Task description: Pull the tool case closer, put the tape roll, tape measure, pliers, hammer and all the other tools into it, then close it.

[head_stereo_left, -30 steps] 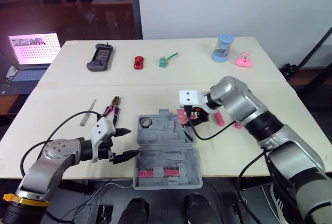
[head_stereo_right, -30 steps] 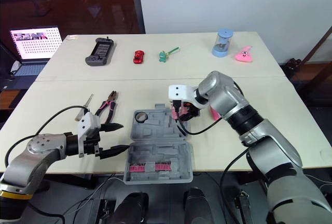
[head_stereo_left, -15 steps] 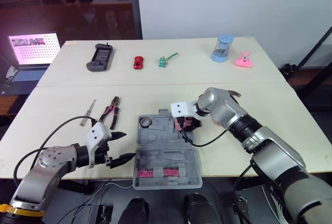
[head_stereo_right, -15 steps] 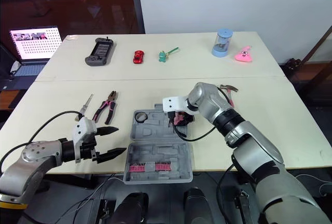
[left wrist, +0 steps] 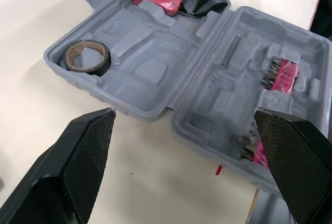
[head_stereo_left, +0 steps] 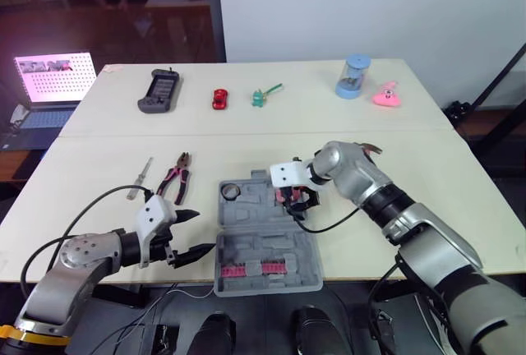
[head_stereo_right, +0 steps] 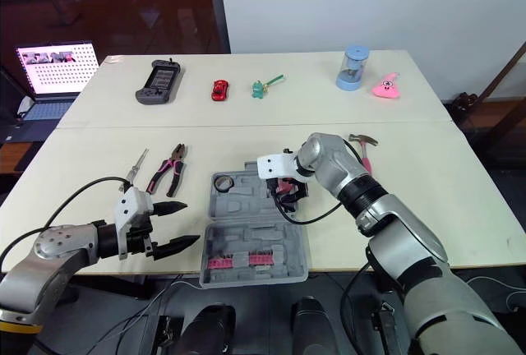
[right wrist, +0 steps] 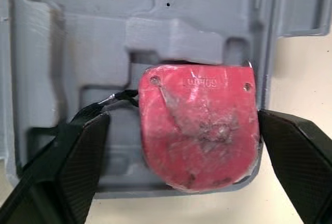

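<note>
The grey tool case [head_stereo_left: 271, 244] lies open at the table's front edge. A black tape roll [head_stereo_left: 231, 192] sits in its far left pocket. The red tape measure [right wrist: 199, 125] rests in the far right pocket. My right gripper [head_stereo_left: 294, 199] hangs right over it, open, with a finger on either side. To the left of the case my left gripper [head_stereo_left: 194, 232] is open and holds nothing. Pink-handled pliers [head_stereo_left: 175, 177] and a small screwdriver [head_stereo_left: 140, 178] lie on the table left of the case. The hammer [head_stereo_right: 362, 145] shows behind my right arm.
Pink bit holders [head_stereo_left: 259, 269] sit in the near half of the case. Along the far table stand a game controller [head_stereo_left: 159, 90], a red toy car [head_stereo_left: 219, 98], a green toy [head_stereo_left: 263, 94], a blue cup [head_stereo_left: 353, 76] and a pink toy [head_stereo_left: 386, 96]. A laptop [head_stereo_left: 53, 76] is at far left.
My right gripper lowered the tape measure from just above the case into the far right pocket and opened. My left gripper stayed almost where it was.
</note>
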Robot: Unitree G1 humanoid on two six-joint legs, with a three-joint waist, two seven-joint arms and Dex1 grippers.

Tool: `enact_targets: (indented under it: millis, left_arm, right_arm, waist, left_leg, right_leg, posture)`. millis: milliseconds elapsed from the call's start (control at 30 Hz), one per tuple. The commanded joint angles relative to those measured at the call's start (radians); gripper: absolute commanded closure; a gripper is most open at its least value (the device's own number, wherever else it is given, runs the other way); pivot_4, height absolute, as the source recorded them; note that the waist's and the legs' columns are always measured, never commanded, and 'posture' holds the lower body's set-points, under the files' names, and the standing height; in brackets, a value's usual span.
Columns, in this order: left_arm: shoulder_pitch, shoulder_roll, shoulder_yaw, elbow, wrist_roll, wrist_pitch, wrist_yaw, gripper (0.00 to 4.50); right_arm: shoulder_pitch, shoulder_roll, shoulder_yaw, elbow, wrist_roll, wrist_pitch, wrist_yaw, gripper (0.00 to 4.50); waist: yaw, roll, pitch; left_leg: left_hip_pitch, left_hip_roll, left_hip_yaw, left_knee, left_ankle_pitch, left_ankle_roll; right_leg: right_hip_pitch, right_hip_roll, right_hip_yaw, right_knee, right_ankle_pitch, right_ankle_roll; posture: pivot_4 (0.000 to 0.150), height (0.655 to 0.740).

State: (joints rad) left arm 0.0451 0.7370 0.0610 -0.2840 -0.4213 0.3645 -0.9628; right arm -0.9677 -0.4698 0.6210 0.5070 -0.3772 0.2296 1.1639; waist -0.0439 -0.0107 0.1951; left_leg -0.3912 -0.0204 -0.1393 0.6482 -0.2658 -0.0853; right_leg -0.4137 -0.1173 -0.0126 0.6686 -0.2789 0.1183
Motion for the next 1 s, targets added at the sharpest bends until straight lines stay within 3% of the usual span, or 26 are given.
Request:
enact_targets:
  millis: [33,267,433,533,700,1000]
  left_arm:
    - [-0.001,0.016,0.01,-0.007,0.008,-0.022,-0.016,0.0]
    - [-0.033,0.007,0.001,0.019,0.014,-0.033,-0.026,0.0]
    - [-0.069,-0.016,-0.003,0.04,0.001,-0.049,-0.04,0.0]
    - [-0.083,-0.02,-0.002,0.049,0.002,-0.051,-0.047,0.0]
    - [-0.102,-0.02,-0.003,0.061,0.003,-0.05,-0.058,0.0]
    - [-0.11,-0.017,-0.001,0.064,0.004,-0.045,-0.067,0.0]
  right_arm:
    - [0.014,-0.036,-0.074,-0.146,0.036,0.059,0.034,0.02]
    - [0.156,-0.075,-0.251,-0.359,0.198,0.17,0.034,0.02]
    - [0.239,-0.051,-0.411,-0.393,0.348,0.051,-0.045,0.02]
    - [0.235,-0.057,-0.428,-0.354,0.409,0.111,-0.006,0.87]
    - [0.243,-0.052,-0.431,-0.266,0.435,0.04,-0.011,3.47]
    - [0.219,-0.014,-0.386,-0.009,0.389,-0.102,-0.05,3.47]
  waist:
    - [0.0,0.0,0.0]
    - [0.0,0.0,0.0]
    - [0.001,0.0,0.0]
    - [0.0,0.0,0.0]
    - [0.0,0.0,0.0]
    - [-0.001,0.0,0.0]
  left_leg:
    - [0.0,0.0,0.0,0.0,0.0,0.0]
    - [0.0,0.0,0.0,0.0,0.0,0.0]
    - [0.0,0.0,0.0,0.0,0.0,0.0]
    - [0.0,0.0,0.0,0.0,0.0,0.0]
    - [0.0,0.0,0.0,0.0,0.0,0.0]
    - [0.0,0.0,0.0,0.0,0.0,0.0]
  right_leg:
    - [0.0,0.0,0.0,0.0,0.0,0.0]
    - [0.001,0.0,0.0,0.0,0.0,0.0]
    - [0.001,0.0,0.0,0.0,0.0,0.0]
    - [0.001,0.0,0.0,0.0,0.0,0.0]
    - [0.001,0.0,0.0,0.0,0.0,0.0]
    - [0.001,0.0,0.0,0.0,0.0,0.0]
  posture:
    - [0.15,0.6902]
    - [0.15,0.6902]
    - [0.15,0.6902]
    - [0.15,0.6902]
    - [0.15,0.6902]
    - [0.15,0.6902]
